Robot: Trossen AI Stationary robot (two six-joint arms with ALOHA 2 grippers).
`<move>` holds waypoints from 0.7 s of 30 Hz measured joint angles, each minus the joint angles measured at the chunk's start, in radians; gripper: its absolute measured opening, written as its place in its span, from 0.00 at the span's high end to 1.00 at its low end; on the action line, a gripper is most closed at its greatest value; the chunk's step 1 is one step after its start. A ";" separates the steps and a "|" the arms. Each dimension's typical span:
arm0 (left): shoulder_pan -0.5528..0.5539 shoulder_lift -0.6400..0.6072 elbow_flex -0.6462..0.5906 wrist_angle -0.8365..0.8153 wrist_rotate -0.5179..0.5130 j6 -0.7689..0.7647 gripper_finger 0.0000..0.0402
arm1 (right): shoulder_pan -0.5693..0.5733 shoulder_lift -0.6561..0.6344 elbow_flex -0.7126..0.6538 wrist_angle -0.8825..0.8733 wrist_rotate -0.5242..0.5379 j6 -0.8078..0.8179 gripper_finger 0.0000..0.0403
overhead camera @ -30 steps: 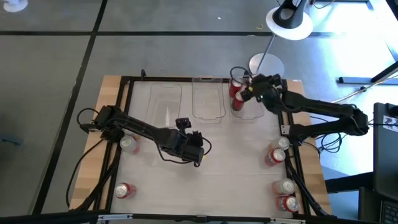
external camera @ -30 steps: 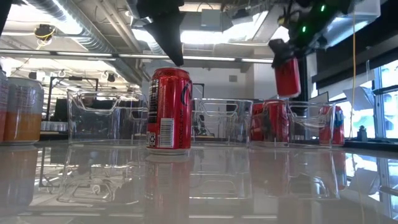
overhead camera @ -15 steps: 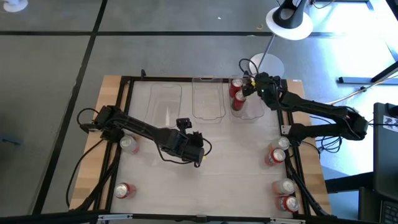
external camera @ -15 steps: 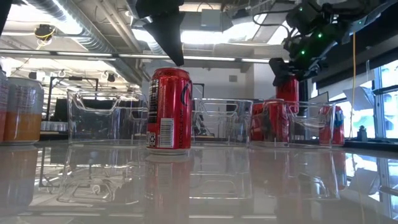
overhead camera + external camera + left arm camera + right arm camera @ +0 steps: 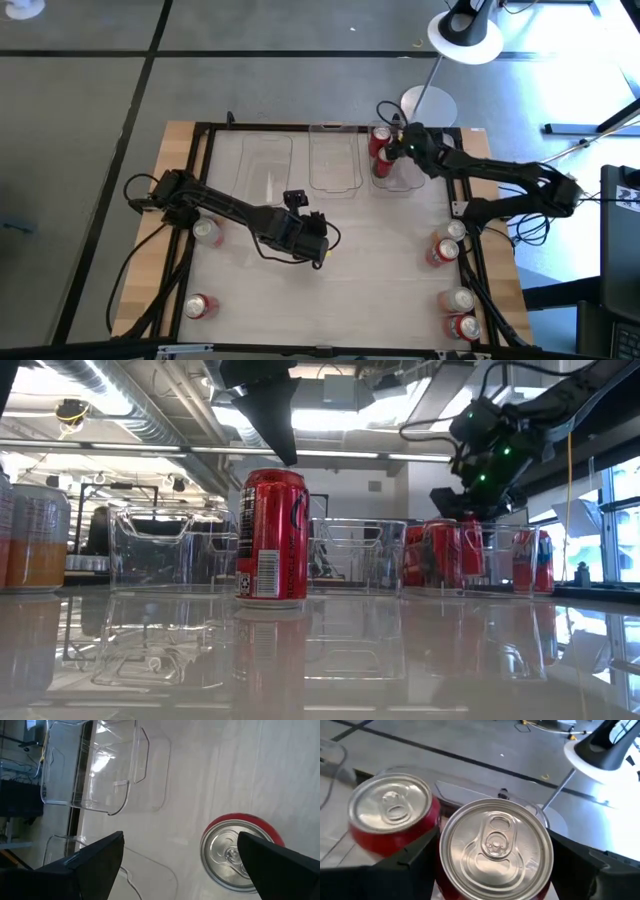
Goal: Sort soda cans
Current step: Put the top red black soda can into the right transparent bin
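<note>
My right gripper (image 5: 398,148) reaches down into the right clear bin (image 5: 408,184) at the far edge, shut on a red soda can (image 5: 495,845). A second red can (image 5: 390,807) stands close beside it in the same bin. My left gripper (image 5: 180,840) hangs open above a lone red can (image 5: 272,535) standing upright on its base mid-table. That can's silver top (image 5: 235,852) shows below, near one finger. In the high view the left gripper (image 5: 300,235) covers this can. My right gripper pinches the red can between its two fingers (image 5: 407,867), one on each side of the wall just under the silver rim (image 5: 444,851). The fingers come in at a strong slant, nearer level than straight down. The can is upright inside the bin (image 5: 470,545); whether its base rests on the bin floor I cannot tell.
Two more clear bins (image 5: 265,160) (image 5: 335,162) sit along the far edge. A silver can (image 5: 207,232) and a red can (image 5: 200,305) stand on the left, several cans (image 5: 443,250) (image 5: 460,300) on the right. A lamp base (image 5: 428,103) lies beyond the far edge.
My right gripper has gone down with the red can, from above the right bin's rim into the bin beside the can standing there. The can has stayed upright.
</note>
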 joint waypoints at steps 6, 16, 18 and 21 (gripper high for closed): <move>0.000 0.000 0.000 0.000 0.000 0.002 0.07 | -0.013 0.059 0.005 0.051 0.002 0.022 0.28; 0.000 0.000 0.000 -0.001 0.000 0.004 0.07 | -0.013 0.068 0.005 0.052 -0.003 0.025 0.18; 0.000 0.000 0.000 -0.001 0.000 0.004 0.07 | -0.013 0.069 0.004 0.051 -0.002 0.021 0.15; 0.000 0.000 0.000 -0.001 0.000 0.004 0.07 | -0.013 0.069 0.004 0.050 -0.006 0.018 0.13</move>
